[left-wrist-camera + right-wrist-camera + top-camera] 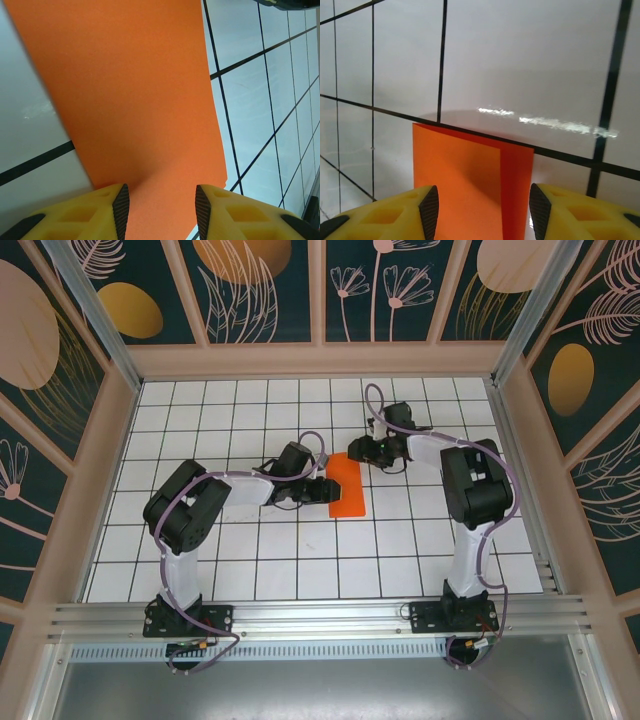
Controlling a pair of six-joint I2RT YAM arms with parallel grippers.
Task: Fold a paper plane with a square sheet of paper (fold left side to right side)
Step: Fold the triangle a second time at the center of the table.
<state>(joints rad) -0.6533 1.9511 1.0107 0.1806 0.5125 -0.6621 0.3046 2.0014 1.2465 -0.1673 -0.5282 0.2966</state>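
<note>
Both pairs of yellow fingertips stand parted, with nothing clamped between them. The left gripper [161, 207] sits low over the thin bright orange sheet of paper [135, 100], one pad on each side of an orange stretch. Whether the pads press on the paper cannot be told. The right gripper [484, 212] is posed the same way, with a straight edge of the sheet just ahead of its tips.

In the right wrist view the sheet is doubled: an upper layer stops a little short of the lower layer's edge. This suggests the left-to-right fold is already made. The grippers are probably placed to grasp the sheet, not just to press it flat.

Seen from above, the paper is a narrow rectangle lying flat near the middle of the white black-gridded tabletop [250, 540], with the left gripper at its left edge and the right at its far end. Bare tiles lie open on every side, and the pale wooden frame walls [110, 470] stand well apart. The only tight spot is between the two wrists, which are near each other over the narrow strip.
</note>
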